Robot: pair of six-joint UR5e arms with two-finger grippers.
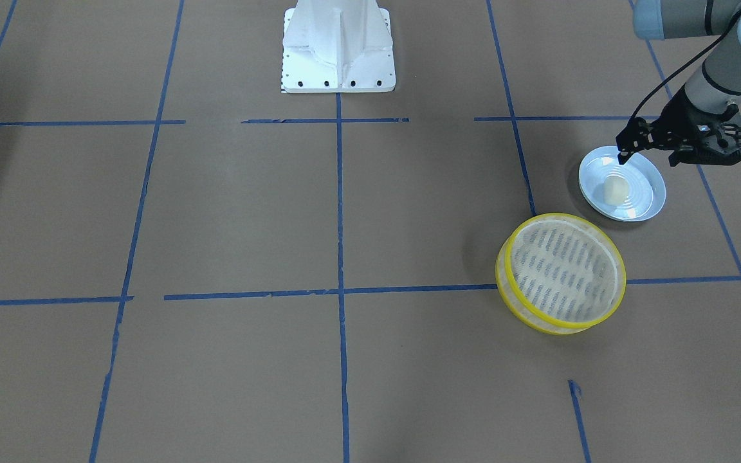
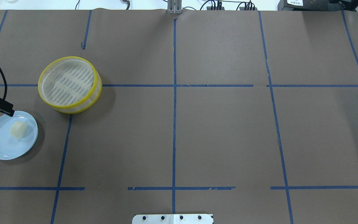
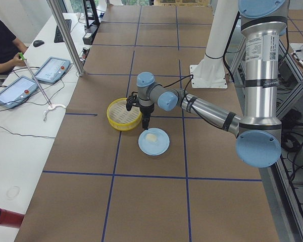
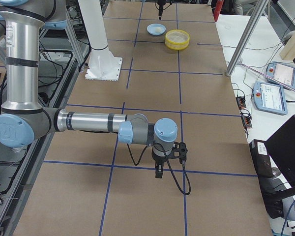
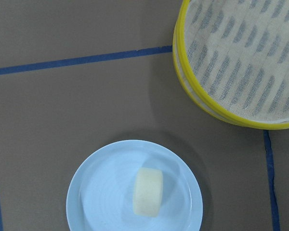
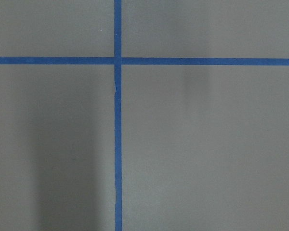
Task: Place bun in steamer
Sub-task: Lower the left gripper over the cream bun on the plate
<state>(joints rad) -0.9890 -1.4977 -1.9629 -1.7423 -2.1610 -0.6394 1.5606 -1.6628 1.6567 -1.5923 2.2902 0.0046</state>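
Left gripper [image 1: 622, 154]: black, two-finger, on the grey left arm, pointing down over the robot-side rim of the plate. The fingers are wide open with nothing between them. The tip is clear of the bun.

Bun [image 1: 616, 190]: one piece, cream-white and smooth. It is a short blocky lump with rounded corners, longer than wide, much smaller than the plate under it. It lies on the plate a little off centre, untouched. The left wrist view shows it from straight above [image 5: 148, 191].

Plate [image 1: 644, 202]: light blue, round and shallow, flat on the table.

Steamer [image 1: 502, 283]: round shallow basket with yellow rims, pale translucent wall and a whitish floor with rows of dark slots. Nothing lies in it. It sits near the plate, not touching it, across a blue tape line.

Right gripper [image 4: 159, 172]: black, on the near arm in the right-end view, pointing down near a tape line, well apart from the plate and steamer. Whether its fingers are apart or together cannot be told.

Table [image 1: 216, 212]: covered in brown paper.

Blue tape [image 1: 339, 212]: gridded across the table.

White mounting base [image 1: 338, 45]: at the robot's edge of the table
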